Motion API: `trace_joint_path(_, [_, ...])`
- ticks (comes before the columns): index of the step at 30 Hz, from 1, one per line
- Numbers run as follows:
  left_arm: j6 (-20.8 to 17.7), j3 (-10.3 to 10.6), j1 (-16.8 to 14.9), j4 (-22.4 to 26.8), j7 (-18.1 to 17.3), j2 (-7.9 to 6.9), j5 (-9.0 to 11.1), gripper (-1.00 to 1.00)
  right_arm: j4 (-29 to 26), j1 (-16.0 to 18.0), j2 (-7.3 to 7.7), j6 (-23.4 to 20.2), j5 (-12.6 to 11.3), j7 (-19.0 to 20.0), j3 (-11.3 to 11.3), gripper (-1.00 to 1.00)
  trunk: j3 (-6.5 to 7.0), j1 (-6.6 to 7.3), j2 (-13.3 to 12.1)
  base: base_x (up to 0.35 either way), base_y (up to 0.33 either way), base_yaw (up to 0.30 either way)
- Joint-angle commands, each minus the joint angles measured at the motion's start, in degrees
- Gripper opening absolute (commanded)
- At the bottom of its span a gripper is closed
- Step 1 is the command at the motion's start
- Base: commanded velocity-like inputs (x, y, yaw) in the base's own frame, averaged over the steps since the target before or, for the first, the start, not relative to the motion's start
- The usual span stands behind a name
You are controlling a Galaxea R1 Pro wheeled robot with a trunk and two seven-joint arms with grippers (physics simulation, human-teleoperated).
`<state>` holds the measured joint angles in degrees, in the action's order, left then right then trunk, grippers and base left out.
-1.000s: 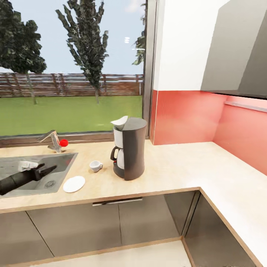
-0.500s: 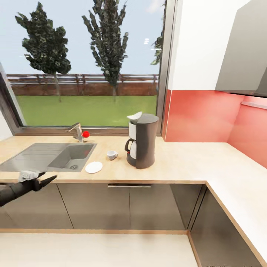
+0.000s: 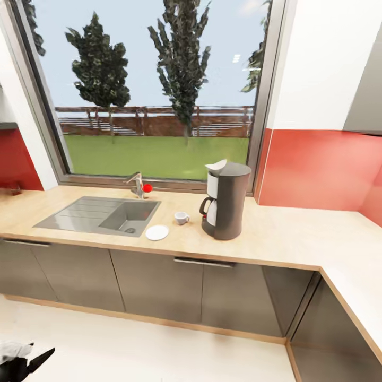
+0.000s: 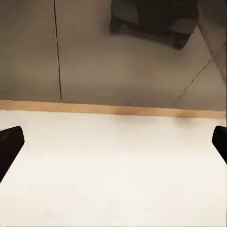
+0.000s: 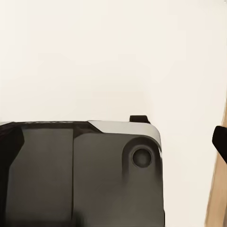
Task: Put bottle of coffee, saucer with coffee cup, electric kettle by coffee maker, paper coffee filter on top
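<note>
Pale wood countertop (image 3: 297, 239) runs along the far wall under a wide window (image 3: 159, 95), with grey cabinet doors (image 3: 143, 286) beneath it. At the left of the counter sits a steel sink (image 3: 79, 215) with a tap (image 3: 137, 185) and a red knob behind its basin. Just right of the sink, near the counter's front edge, lies a white saucer (image 3: 157, 232). A small white coffee cup (image 3: 182, 217) stands a little farther back and to the right, apart from the saucer. Right of the cup stands the dark coffee maker (image 3: 228, 200), with a white paper filter (image 3: 216, 166) resting tilted on its top.

Low at the near left corner of the head view, the left gripper (image 3: 21, 361) hangs over the pale floor (image 3: 159, 350); in the left wrist view its fingertips (image 4: 10, 142) sit at opposite edges, spread wide with nothing between them. The right wrist view shows the floor, part of the robot's dark base (image 5: 80, 175), and one dark fingertip at the edge, so I cannot tell how the right gripper (image 5: 219, 142) stands.
</note>
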<state>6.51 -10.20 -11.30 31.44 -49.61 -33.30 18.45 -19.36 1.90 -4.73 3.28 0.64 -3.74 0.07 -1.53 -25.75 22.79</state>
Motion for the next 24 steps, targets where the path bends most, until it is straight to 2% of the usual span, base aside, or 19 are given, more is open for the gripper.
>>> trace_joint_path(1, [1.8, 0.05, -0.05, -4.62, 0.3, -0.01, -1.08, 1.0, 0.02, 0.03, -0.01, 0.15, 0.06, -0.22, 0.02, 1.0, -0.12, -0.04, 0.13, 0.0, 0.0, 0.277])
trace_joint_path(3, [3.56, 0.32, 0.04, -10.36, 1.77, -0.01, -3.13, 1.0, 0.02, 0.03, 0.0, 0.11, 0.04, -0.22, 0.02, 1.0, -0.12, -0.04, 0.13, 0.0, 0.0, 0.277])
trace_joint_path(5, [5.12, 0.5, 0.14, -20.54, 8.76, 0.28, -8.41, 1.0, 0.02, 0.03, -0.03, 0.01, -0.03, -0.2, -0.04, 1.0, -0.12, -0.04, 0.13, 0.0, 0.0, 0.277])
trace_joint_path(7, [5.17, 0.46, 0.18, -24.05, 12.12, 1.29, -10.67, 1.0, -0.01, 0.03, -0.1, -0.07, -0.08, -0.16, -0.01, 1.0, -0.12, -0.04, 0.13, 0.0, 0.0, 0.277])
trace_joint_path(10, [5.09, 0.48, 0.21, -27.13, 17.62, 3.61, -13.16, 1.0, -0.02, 0.03, -0.22, -0.16, -0.14, -0.14, 0.01, 1.0, -0.14, -0.04, 0.13, 0.0, 0.0, 0.277])
trace_joint_path(11, [5.03, 0.5, 0.22, -27.58, 19.97, 4.5, -14.05, 1.0, 0.0, 0.03, -0.24, -0.21, -0.17, -0.13, 0.01, 1.0, -0.16, -0.04, 0.13, 0.0, 0.0, 0.277])
trace_joint_path(12, [4.79, 0.52, 0.22, -28.04, 25.54, 6.49, -16.0, 1.0, 0.01, 0.03, -0.33, -0.26, -0.17, -0.13, 0.01, 1.0, -0.19, -0.04, 0.13, 0.0, 0.0, 0.271])
trace_joint_path(14, [3.86, 0.52, 0.22, -28.26, 34.31, 9.46, -18.66, 1.0, 0.03, 0.03, -0.39, -0.23, -0.07, -0.14, 0.11, 1.0, -0.24, -0.04, 0.13, 0.0, 0.0, 0.151])
trace_joint_path(15, [2.02, 0.53, 0.22, -28.31, 39.94, 11.41, -20.02, 1.0, 0.06, 0.03, -0.33, -0.18, 0.06, -0.14, 0.19, 1.0, -0.25, -0.04, 0.13, 0.0, 0.0, 0.06])
trace_joint_path(17, [-2.69, 0.53, 0.23, -28.35, 46.16, 13.85, -21.54, 1.0, 0.09, 0.03, -0.18, -0.14, 0.18, -0.16, 0.25, 1.0, -0.25, -0.04, 0.13, 0.0, 0.0, 0.029])
trace_joint_path(19, [-5.54, 0.53, 0.24, -28.38, 48.58, 14.95, -22.57, 1.0, 0.1, 0.03, -0.13, -0.13, 0.21, -0.2, 0.3, 1.0, -0.26, -0.04, 0.13, 0.0, 0.0, 0.01])
trace_joint_path(24, [-7.54, 0.53, 1.09, -29.3, 50.12, 15.77, -23.62, 1.0, 0.08, 0.03, -0.08, -0.07, 0.13, -0.18, 0.2, 1.0, -0.26, -0.04, 0.13, 0.0, 0.0, 0.003])
